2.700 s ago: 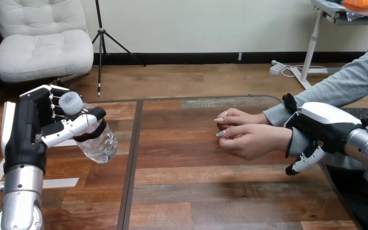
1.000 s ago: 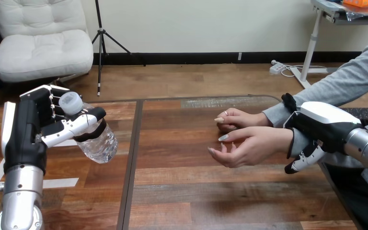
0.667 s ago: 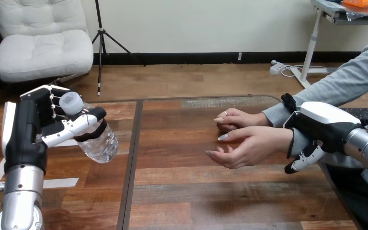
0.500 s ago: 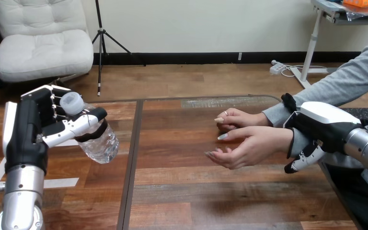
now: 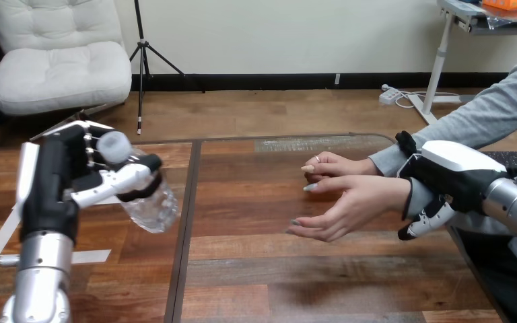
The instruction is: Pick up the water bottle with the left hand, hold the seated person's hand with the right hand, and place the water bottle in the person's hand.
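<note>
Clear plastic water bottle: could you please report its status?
Left robot hand shut on water bottle, lifted. Right robot hand curled round person's wrist. Open hand apart, nothing between.

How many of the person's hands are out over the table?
2. The nearer hand, open palm sideways, extends from the wrist the right hand grips; the farther hand rests curled behind it.

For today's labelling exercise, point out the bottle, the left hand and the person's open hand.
bottle [image 5: 153, 211], head view, clear body.
left hand [image 5: 50, 187], head view, black palm.
person's open hand [image 5: 349, 206], head view, palm.
</note>
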